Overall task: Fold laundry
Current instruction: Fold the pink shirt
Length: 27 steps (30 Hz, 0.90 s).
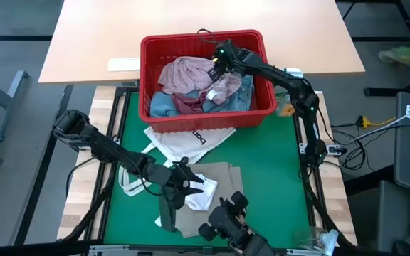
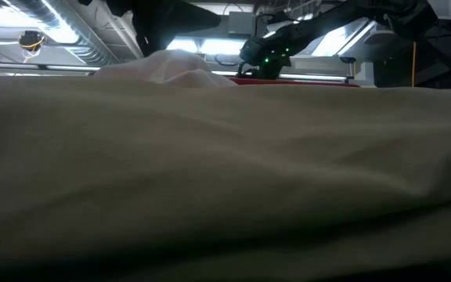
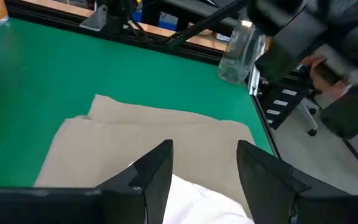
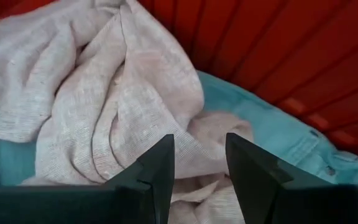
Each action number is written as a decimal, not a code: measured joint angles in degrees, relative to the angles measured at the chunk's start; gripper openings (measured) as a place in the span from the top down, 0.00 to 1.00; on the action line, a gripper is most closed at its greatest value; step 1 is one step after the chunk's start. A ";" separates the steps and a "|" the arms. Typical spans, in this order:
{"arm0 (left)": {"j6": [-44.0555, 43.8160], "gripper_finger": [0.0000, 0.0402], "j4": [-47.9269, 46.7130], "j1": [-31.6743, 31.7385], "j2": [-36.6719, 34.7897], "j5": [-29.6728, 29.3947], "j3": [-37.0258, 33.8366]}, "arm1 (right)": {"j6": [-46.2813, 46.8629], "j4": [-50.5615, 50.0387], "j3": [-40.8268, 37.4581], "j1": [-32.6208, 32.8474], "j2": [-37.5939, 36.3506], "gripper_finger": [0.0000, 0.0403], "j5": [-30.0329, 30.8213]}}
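Folded beige trousers (image 1: 223, 186) lie on the green mat (image 1: 276, 163), with a small white sock (image 1: 203, 193) on their left part. My left gripper (image 1: 188, 181) hovers open over that spot. In its wrist view the white sock (image 3: 197, 202) shows low between the fingers and the trousers (image 3: 148, 134) beyond them. The red basket (image 1: 205, 117) at the far edge holds the mottled pink top (image 1: 187, 75) and light blue jeans (image 1: 164, 105). My right gripper (image 1: 216, 70) is open inside the basket, its fingers just over the pink top (image 4: 110, 106), beside the jeans (image 4: 272, 130).
A white tote bag (image 1: 184, 139) with black lettering lies between the basket and the trousers. A clear plastic container (image 3: 238, 50) stands at the mat's edge. A wooden table (image 1: 191, 25) lies beyond the basket. The low view is filled by beige cloth (image 2: 225, 172).
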 joint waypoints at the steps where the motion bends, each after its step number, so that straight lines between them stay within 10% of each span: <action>1: -0.01 0.57 0.02 0.05 -0.02 0.00 0.00 | 0.02 0.23 0.00 -0.27 0.54 0.65 -0.32; 17: 0.03 0.57 -1.48 0.07 -0.06 -1.03 0.00 | -0.56 0.93 0.07 -1.34 7.29 0.66 -5.86; 27: 0.08 0.57 -1.46 0.07 -0.06 -2.52 0.00 | -0.67 0.85 0.07 -1.30 7.30 0.98 -11.10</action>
